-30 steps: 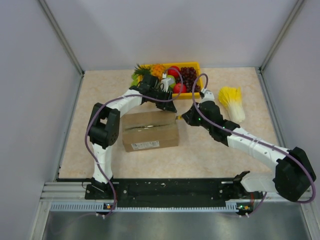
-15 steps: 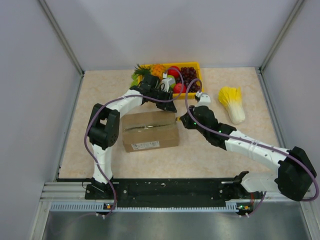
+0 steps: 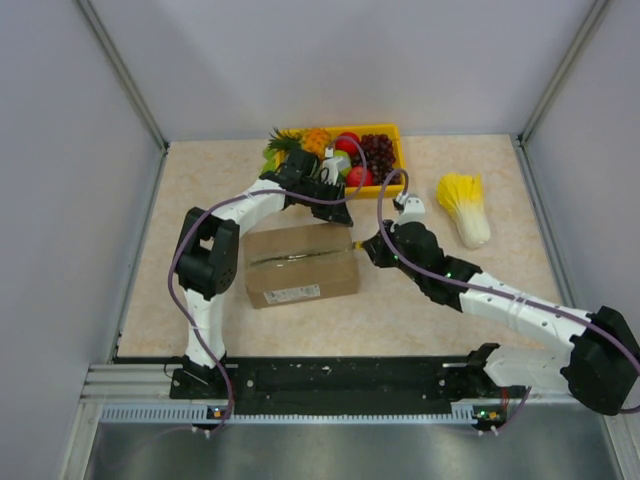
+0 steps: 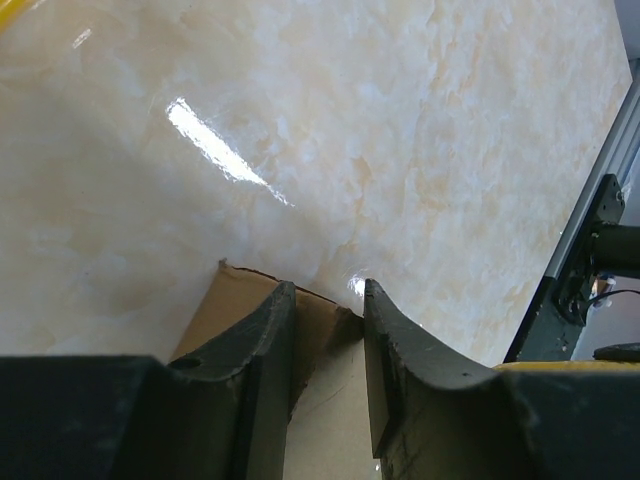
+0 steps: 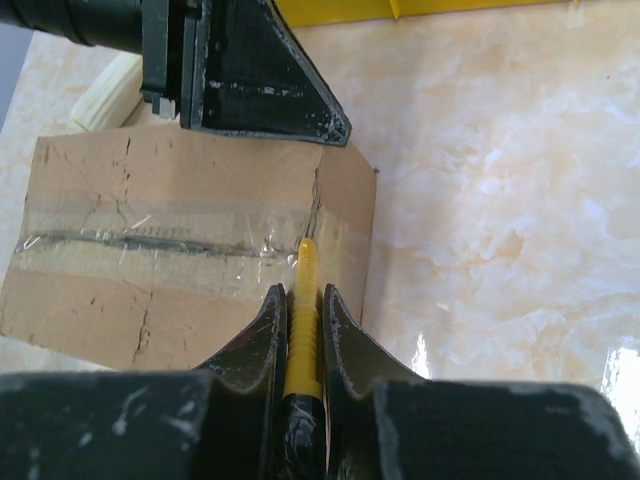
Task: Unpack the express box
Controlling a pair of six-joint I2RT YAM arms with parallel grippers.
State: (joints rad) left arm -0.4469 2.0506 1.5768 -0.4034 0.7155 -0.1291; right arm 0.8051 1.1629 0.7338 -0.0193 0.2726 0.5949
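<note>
The express box (image 3: 300, 265), a brown carton with a white label on its near side, lies mid-table with a clear tape seam (image 5: 150, 240) along its top. My left gripper (image 3: 340, 215) reaches down at the box's far right corner. In the left wrist view its gripper (image 4: 328, 300) straddles that cardboard corner (image 4: 235, 300), closed on it. My right gripper (image 3: 368, 245) sits at the box's right end, shut on a yellow utility knife (image 5: 305, 300). The knife tip rests at the tape seam near the right edge of the box (image 5: 150, 200).
A yellow tray (image 3: 390, 130) of fruit stands at the back, just behind the left gripper. A yellow-leafed cabbage (image 3: 465, 205) lies at the right. Grey walls close in three sides, and a metal rail (image 4: 590, 250) runs along the near edge.
My right arm has moved slightly toward the near side, keeping the knife at the box's right end. The left gripper has stayed at the far corner, jaws a touch narrower.
</note>
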